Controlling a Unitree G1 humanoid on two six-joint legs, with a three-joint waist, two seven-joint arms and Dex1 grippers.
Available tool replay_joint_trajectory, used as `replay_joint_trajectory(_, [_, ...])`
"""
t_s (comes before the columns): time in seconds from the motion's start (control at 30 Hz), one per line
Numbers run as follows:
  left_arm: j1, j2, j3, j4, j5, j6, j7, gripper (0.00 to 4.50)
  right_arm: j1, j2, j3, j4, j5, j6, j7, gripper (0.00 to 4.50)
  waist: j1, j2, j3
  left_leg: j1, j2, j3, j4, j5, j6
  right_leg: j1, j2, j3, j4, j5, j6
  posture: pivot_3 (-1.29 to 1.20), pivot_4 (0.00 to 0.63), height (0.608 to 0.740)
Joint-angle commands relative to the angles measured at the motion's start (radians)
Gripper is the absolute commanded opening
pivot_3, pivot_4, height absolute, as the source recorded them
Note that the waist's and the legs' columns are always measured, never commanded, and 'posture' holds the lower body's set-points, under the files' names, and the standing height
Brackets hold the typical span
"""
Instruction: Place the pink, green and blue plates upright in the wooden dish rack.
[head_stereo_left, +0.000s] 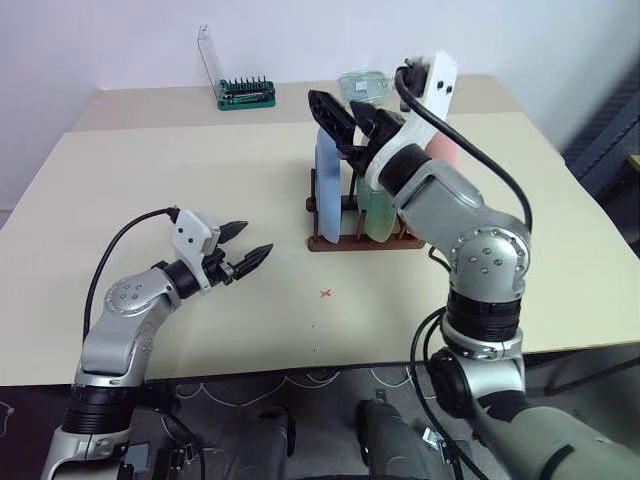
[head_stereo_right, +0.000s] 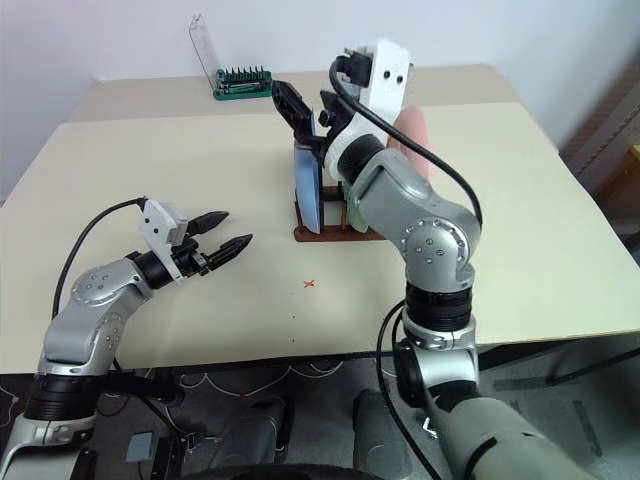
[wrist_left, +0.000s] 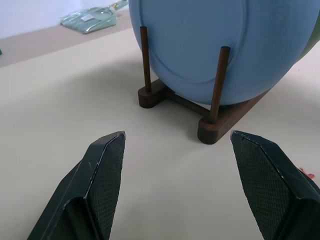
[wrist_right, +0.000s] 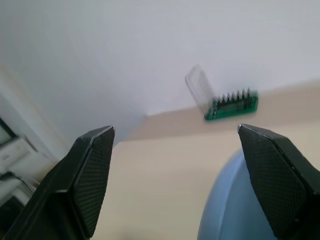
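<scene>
**Inspector:** Starting at your left. Your left gripper hangs low over the table, fingers spread apart with nothing between them, pointing level toward the rack. Past it, on the bare tabletop, there is a small red cross mark.

**Operator:** And at the far edge?

**Inspector:** A green-based tool holder with its clear lid raised stands at the far left of centre, well apart from everything else. A clear plastic packet lies farther right along that same back strip.

**Operator:** The rack?

**Inspector:** The wooden dish rack sits at mid-table. The blue plate stands upright at its left end, held between thin pegs, as your left wrist view shows plainly. The green plate stands upright just beside it, to the right. The pink plate is farther right again, largely hidden behind your right arm; I cannot tell how it sits in the pegs.

**Operator:** Right hand?

**Inspector:** Your right gripper is above the tops of the plates, fingers wide apart and empty, angled up and to the left. The blue plate's rim lies beneath it without contact.
</scene>
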Motion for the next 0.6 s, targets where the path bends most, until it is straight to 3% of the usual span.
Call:
replay_joint_trajectory(0.03, [0.009, 0.007, 0.022, -0.01, 0.006, -0.028, 0.001, 3.47, -0.019, -0.224, 0.003, -0.111, -0.123, -0.115, 0.25, 3.99, 0.007, 0.0, 0.0, -0.001, 0.0, 0.0, 0.0, 0.0, 0.0, 0.001, 0.0, -0.001, -0.001, 0.0, 0.0, 0.0, 0.15, 0.74])
replay_joint_trajectory(0.1, [0.02, 0.015, 0.033, -0.004, 0.008, -0.034, 0.002, 3.47, 0.034, -0.343, -0.042, -0.124, -0.147, -0.171, 0.37, 3.99, 0.008, -0.001, 0.0, -0.001, 0.0, 0.0, 0.0, 0.0, 0.0, 0.002, 0.0, -0.001, -0.005, 0.0, 0.0, 0.0, 0.15, 0.74])
replay_joint_trajectory(0.2, [0.044, 0.037, 0.063, 0.011, 0.009, -0.042, -0.003, 3.47, 0.223, -0.538, -0.226, -0.115, -0.111, -0.209, 0.585, 3.99, 0.019, -0.002, -0.001, -0.001, 0.0, 0.0, -0.001, -0.001, 0.002, 0.006, 0.0, -0.002, -0.009, 0.0, 0.001, 0.0, 0.15, 0.74])
replay_joint_trajectory(0.3, [0.054, 0.056, 0.085, 0.035, 0.009, -0.049, -0.007, 3.47, 0.407, -0.65, -0.381, -0.109, -0.051, -0.208, 0.745, 3.99, 0.03, -0.001, 0.0, 0.0, 0.0, 0.001, -0.001, -0.002, 0.004, 0.007, -0.001, -0.002, -0.01, 0.0, 0.001, 0.0, 0.15, 0.74])
replay_joint_trajectory(0.4, [0.062, 0.076, 0.1, 0.066, 0.01, -0.058, -0.021, 3.47, 0.604, -0.679, -0.492, -0.106, -0.037, -0.199, 0.829, 3.99, 0.03, 0.0, 0.001, 0.001, 0.001, 0.002, 0.0, -0.002, 0.004, 0.008, -0.001, -0.001, -0.01, 0.0, 0.001, 0.0, 0.15, 0.74])
replay_joint_trajectory(0.6, [0.05, 0.07, 0.092, 0.107, 0.019, -0.07, -0.027, 3.47, 0.844, -0.664, -0.474, -0.044, -0.186, -0.305, 0.892, 3.99, 0.031, 0.001, 0.0, 0.003, 0.001, 0.003, 0.001, -0.002, 0.004, 0.01, -0.001, -0.001, -0.01, -0.001, 0.001, 0.0, 0.15, 0.74])
